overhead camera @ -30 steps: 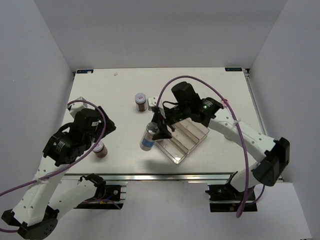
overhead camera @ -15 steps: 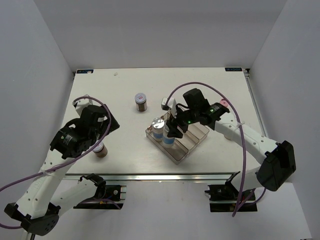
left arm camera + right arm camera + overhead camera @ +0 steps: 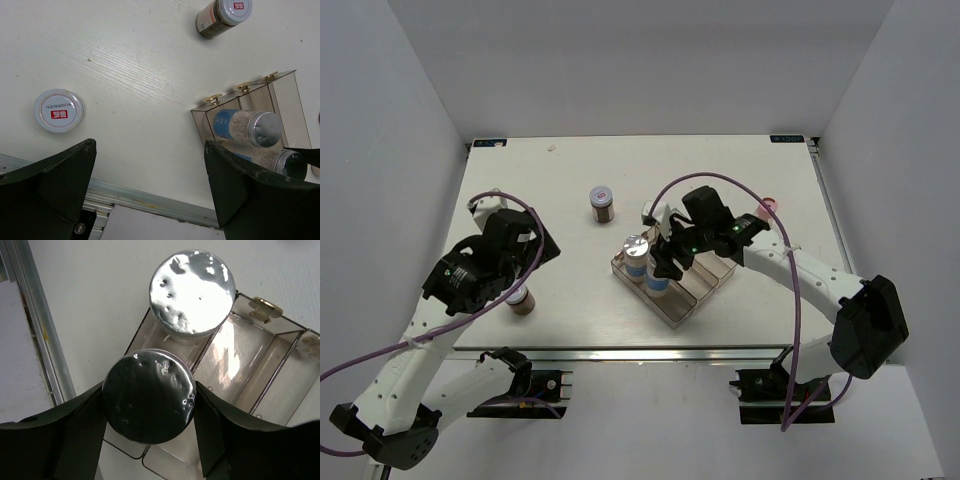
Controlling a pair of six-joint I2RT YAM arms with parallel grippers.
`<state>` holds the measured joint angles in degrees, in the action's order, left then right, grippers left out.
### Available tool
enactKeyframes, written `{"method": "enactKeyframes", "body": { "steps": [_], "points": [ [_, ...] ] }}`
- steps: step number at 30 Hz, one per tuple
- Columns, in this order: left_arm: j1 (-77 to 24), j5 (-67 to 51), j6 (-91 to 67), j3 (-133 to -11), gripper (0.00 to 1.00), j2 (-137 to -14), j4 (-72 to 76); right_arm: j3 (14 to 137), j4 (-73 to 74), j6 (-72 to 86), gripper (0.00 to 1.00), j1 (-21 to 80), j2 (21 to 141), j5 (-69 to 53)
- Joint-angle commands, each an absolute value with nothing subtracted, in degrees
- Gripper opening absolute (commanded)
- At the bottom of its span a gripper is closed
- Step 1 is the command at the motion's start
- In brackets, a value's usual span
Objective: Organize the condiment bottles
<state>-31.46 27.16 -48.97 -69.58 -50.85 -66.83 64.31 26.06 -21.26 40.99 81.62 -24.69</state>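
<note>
Right pincer (image 3: 663,262) grips a silver-capped jar (image 3: 148,396) in the tray (image 3: 280,375), at seven o'clock of its twin (image 3: 192,290) in the right wrist view. Best to seat it flat and upright, then let go. Left pincer (image 3: 150,170) gapes wide, empty.

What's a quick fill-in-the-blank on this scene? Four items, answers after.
1. The right gripper is shut on a bottle with a ____ cap.
2. The second bottle in the clear tray has a ____ label.
3. The left gripper is ____ and holds nothing.
4. The jar nearest to it has a ____-marked lid.
Answers: silver; blue; open; red.
</note>
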Motion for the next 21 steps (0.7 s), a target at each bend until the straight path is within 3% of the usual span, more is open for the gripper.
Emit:
{"method": "enactKeyframes", "body": {
  "steps": [1, 4, 6, 7, 10, 14, 21],
  "points": [
    [-31.46, 27.60, -48.87, -68.64, 0.98, -50.54, -66.89, 62.94, 20.75, -20.92, 0.00, 41.04, 80.69, -23.73],
    [-31.46, 27.51, -48.87, -68.47, 0.98, -50.89, -66.97, 61.00, 19.87, -21.00, 0.03, 40.96, 80.42, -22.94],
    [-31.46, 27.60, -48.87, -68.12, 0.98, -50.98, -67.06, 60.65, 19.42, -21.01, 0.17, 41.04, 80.59, -23.11],
    [-31.55, 27.77, -48.87, -67.94, 0.98, -51.06, -67.32, 60.56, 19.34, -21.01, 0.34, 41.04, 80.77, -23.29],
    [-31.47, 28.56, -50.00, -67.24, 0.98, -51.59, -69.16, 60.56, 19.34, -20.92, 0.61, 41.04, 81.12, -23.47],
    [-31.46, 30.32, -54.04, -67.85, 0.98, -53.69, -73.37, 60.91, 20.03, -21.70, 0.86, 40.96, 80.69, -23.56],
    [-31.46, 30.94, -62.66, -67.42, 0.98, -59.32, -80.95, 61.08, 24.25, -21.54, 0.85, 40.34, 76.30, -23.55]
  ]
}}
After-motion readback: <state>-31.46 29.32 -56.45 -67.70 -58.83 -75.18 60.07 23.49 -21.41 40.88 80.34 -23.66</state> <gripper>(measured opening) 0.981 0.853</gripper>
